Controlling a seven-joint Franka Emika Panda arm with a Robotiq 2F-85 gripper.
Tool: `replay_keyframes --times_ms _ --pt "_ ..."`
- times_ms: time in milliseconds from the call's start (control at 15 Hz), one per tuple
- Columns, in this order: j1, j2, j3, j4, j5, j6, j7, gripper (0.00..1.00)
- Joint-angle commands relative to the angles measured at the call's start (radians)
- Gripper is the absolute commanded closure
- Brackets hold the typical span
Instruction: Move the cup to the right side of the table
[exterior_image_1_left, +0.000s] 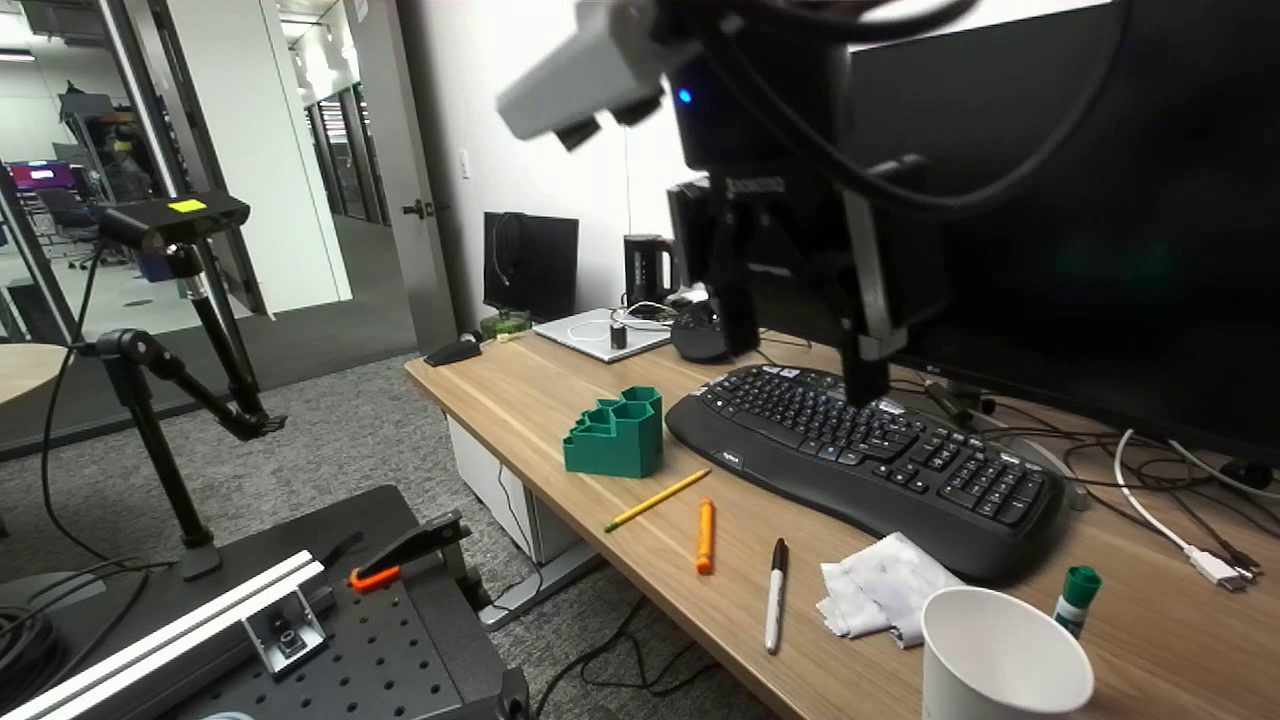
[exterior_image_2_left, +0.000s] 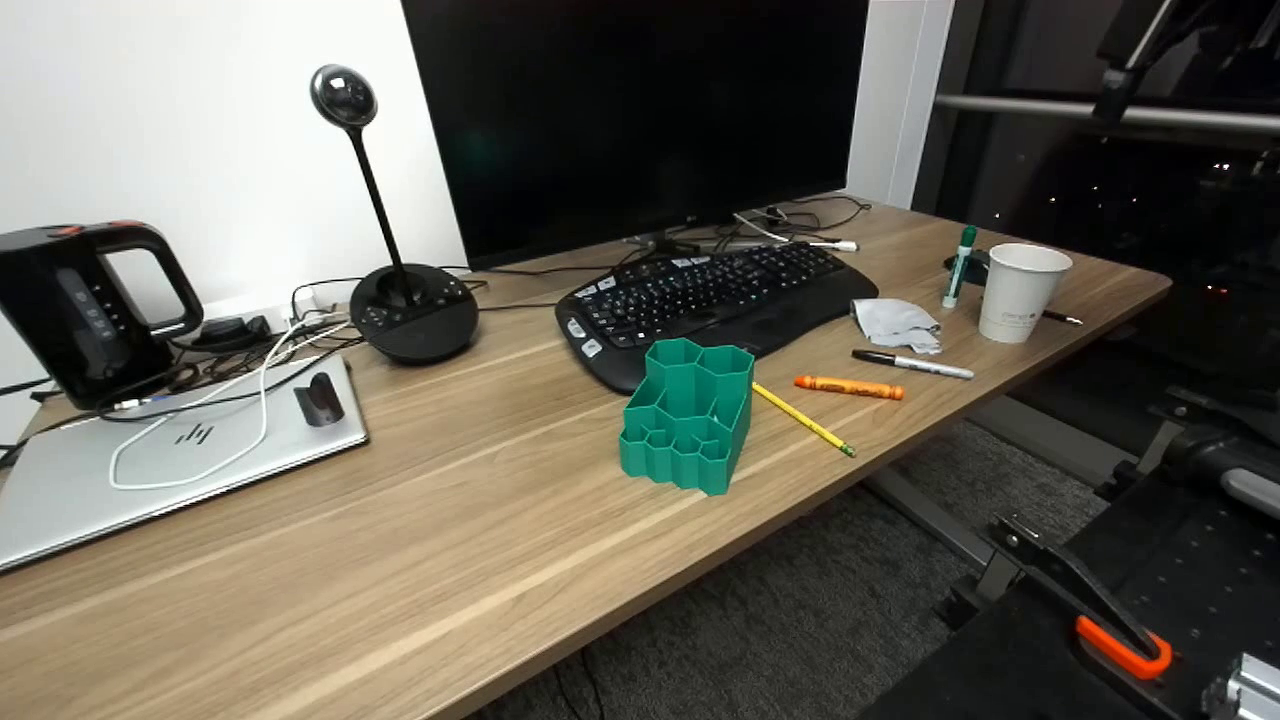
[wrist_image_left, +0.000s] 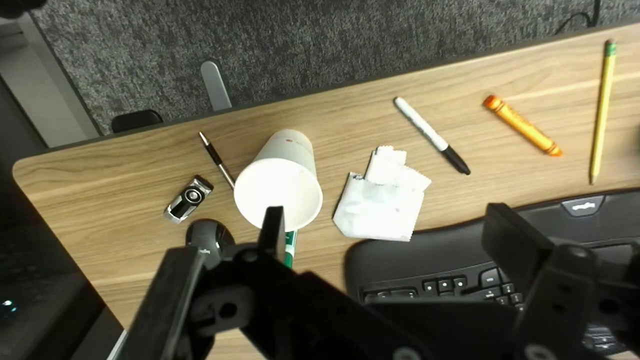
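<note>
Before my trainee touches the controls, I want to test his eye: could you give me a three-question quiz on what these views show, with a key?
1. True or false: the cup stands on the table with its mouth upward.

2. In the wrist view, what lies between the crumpled tissue and the orange crayon?

3. Choose one. The pincer is:
a) shut on the cup
b) shut on nothing
c) open and apart from the cup

Key:
1. True
2. The black-capped marker
3. c
</note>
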Motion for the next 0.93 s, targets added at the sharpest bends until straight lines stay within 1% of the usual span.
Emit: replay_keyframes --times_ms 0,133,333,533,867 --pt "0.007 0.248 -0.015 0.188 0.107 0.065 -0.028 0.00" --pt "-0.007 0.361 -0.002 0.287 0.184 0.058 -0.040 0.00" --pt "-0.023 0.504 0.011 0.418 0.225 0.043 -0.022 0.00" --pt "-0.026 0.624 0.009 0.520 0.215 0.041 0.007 0.00" --pt "0.006 0.747 -0.027 0.620 0.155 -0.060 0.095 0.00"
